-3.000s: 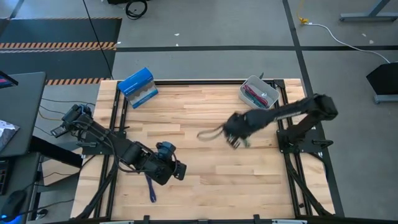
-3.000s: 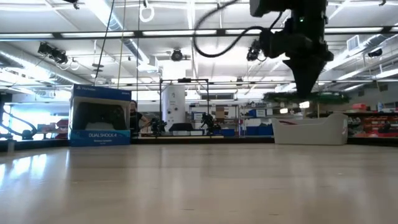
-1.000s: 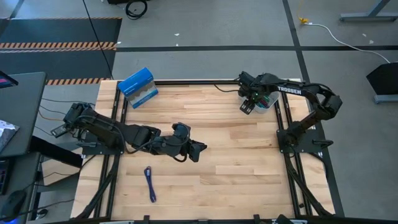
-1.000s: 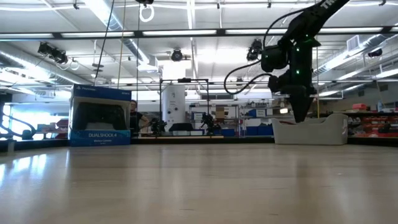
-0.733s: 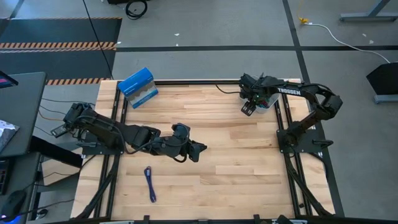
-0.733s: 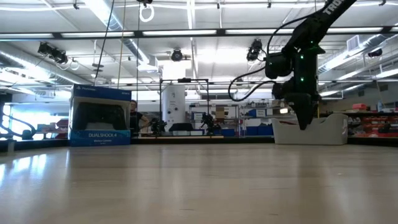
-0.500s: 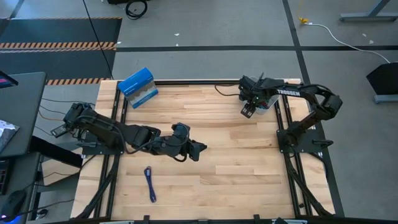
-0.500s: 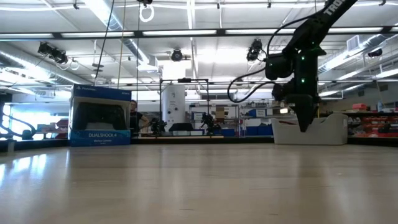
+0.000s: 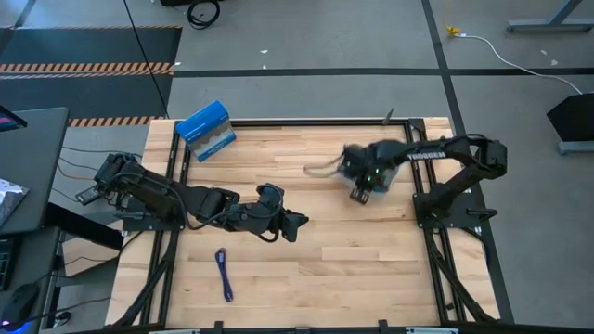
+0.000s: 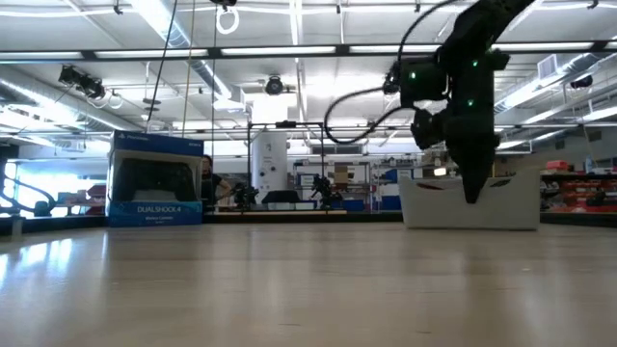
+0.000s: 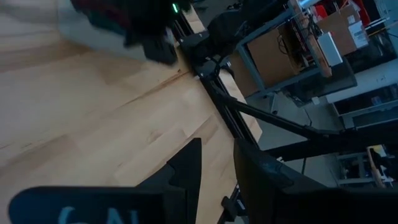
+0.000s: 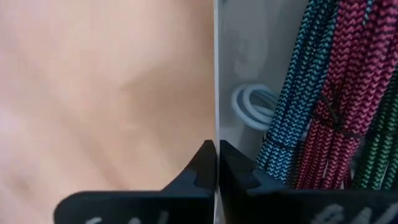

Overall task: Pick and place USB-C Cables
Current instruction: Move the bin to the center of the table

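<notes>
My right gripper (image 9: 362, 188) is shut on the wall of the clear grey tray (image 9: 388, 163), right of the table's middle; it also shows in the low view (image 10: 472, 196). The tray holds a teal cable (image 12: 291, 106), a maroon cable (image 12: 339, 106), a green cable (image 12: 380, 146) and a pale grey coil (image 12: 252, 102). A purple-blue cable (image 9: 224, 275) lies flat on the table at the near left. My left gripper (image 9: 297, 223) hovers near the table's middle, empty, its fingers (image 11: 186, 171) a narrow gap apart. My right gripper pinches the tray's thin side wall (image 12: 215, 93) at its top edge, one finger inside the tray and one outside. The fingers come from above, pointing down. The tray stays upright and level, and its bottom appears to be on the table.
A blue box (image 9: 206, 131) stands at the table's far left corner and shows in the low view (image 10: 154, 179). Black frame rails (image 9: 422, 186) run along the table's left and right sides. Bare wood lies between the two grippers and along the near edge.
My right gripper has gone from the far right corner toward the table's middle and near edge. The tray has slid along with it, upright, and looms larger in the low view. My left arm has risen and moved toward the table's middle.
</notes>
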You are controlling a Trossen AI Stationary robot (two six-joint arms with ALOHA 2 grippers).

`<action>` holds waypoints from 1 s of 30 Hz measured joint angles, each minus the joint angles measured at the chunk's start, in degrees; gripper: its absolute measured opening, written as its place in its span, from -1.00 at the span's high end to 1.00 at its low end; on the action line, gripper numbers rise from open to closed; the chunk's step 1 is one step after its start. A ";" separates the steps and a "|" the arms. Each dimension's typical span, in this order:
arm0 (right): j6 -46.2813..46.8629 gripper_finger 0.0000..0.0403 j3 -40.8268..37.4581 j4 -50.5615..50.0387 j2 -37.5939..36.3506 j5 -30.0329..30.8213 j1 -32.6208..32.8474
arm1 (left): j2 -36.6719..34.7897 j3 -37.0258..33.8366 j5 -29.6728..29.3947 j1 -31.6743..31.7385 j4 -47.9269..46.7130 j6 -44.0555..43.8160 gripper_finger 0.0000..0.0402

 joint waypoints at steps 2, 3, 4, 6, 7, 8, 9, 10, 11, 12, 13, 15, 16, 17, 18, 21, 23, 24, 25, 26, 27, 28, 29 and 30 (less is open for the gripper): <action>3.33 0.97 0.00 1.15 0.00 -0.68 5.70 | -0.16 -0.01 -0.02 0.02 -0.08 0.14 0.50; 5.15 0.97 0.00 2.07 0.00 -1.00 8.58 | -0.21 0.00 -0.01 0.04 -0.04 0.58 0.50; 7.05 0.97 0.00 3.15 0.00 -1.15 11.29 | -0.34 -0.01 -0.01 0.04 -0.01 0.89 0.50; 10.61 0.98 0.14 5.12 0.03 -1.24 16.16 | -1.07 -0.07 0.19 0.04 -0.52 2.00 0.50; 12.04 0.98 0.48 5.87 0.07 -1.21 18.38 | -1.64 -0.07 0.55 0.03 -0.29 2.57 0.50; 13.17 0.98 0.81 6.98 0.07 -1.08 20.28 | -2.34 -0.07 0.85 -0.09 -0.35 3.47 0.50; 13.93 0.98 1.28 7.99 0.07 -0.98 22.03 | -3.06 -0.07 1.16 -0.09 -0.33 4.31 0.50; 14.65 0.98 1.82 8.94 0.07 -0.39 23.53 | -3.76 -0.07 1.32 -0.11 -0.31 5.62 0.50; 15.04 0.98 2.30 9.50 0.07 0.27 24.74 | -4.53 -0.07 1.37 -0.17 -0.54 6.98 0.50; 15.22 0.99 2.81 9.78 0.33 0.69 25.66 | -5.31 -0.07 1.36 -0.26 -0.39 8.25 0.50; 15.28 0.99 3.60 9.82 1.11 0.89 26.30 | -6.18 -0.07 1.36 -0.38 -0.24 9.61 0.50; 14.93 0.99 5.22 9.35 3.32 1.08 26.99 | -7.74 -0.06 1.33 -0.41 0.19 11.80 0.50; 14.38 0.99 6.31 9.02 4.76 0.93 27.03 | -8.31 -0.04 1.30 -0.41 0.50 12.62 0.50; 13.73 0.99 7.49 8.85 6.35 0.57 27.03 | -8.95 -0.04 1.33 -0.40 0.27 12.94 0.50; 12.98 0.99 8.85 8.52 8.18 0.30 27.01 | -9.48 -0.04 1.31 -0.42 0.02 12.99 0.50; 9.50 0.99 13.69 7.29 13.64 0.04 26.63 | -10.80 -0.04 1.25 -0.39 0.22 12.81 0.50; 6.65 0.99 17.67 6.04 17.19 0.03 26.19 | -11.09 -0.02 1.11 -0.39 1.09 12.64 0.50; 5.18 0.99 19.80 5.31 18.96 0.05 25.93 | -11.15 -0.02 1.10 -0.40 1.20 12.65 0.51; 3.84 0.99 22.00 4.67 20.54 0.01 25.66 | -11.15 -0.02 1.11 -0.42 1.79 12.64 0.52; 2.57 0.99 24.20 4.17 22.06 0.01 25.37 | -11.15 -0.02 1.13 -0.42 2.51 12.60 0.52; 1.31 0.99 26.40 3.72 23.59 0.01 25.09 | -11.17 -0.02 1.11 -0.42 2.92 12.60 0.53; 0.15 0.99 28.52 3.24 25.00 0.01 24.80 | -11.21 -0.02 1.11 -0.42 3.01 12.57 0.54; -0.89 0.99 30.50 2.88 26.20 0.02 24.49 | -11.22 -0.02 1.11 -0.63 2.95 12.55 0.55; -1.83 0.99 32.50 2.27 27.47 0.01 24.13 | -11.19 -0.02 1.09 -0.81 2.92 12.55 0.56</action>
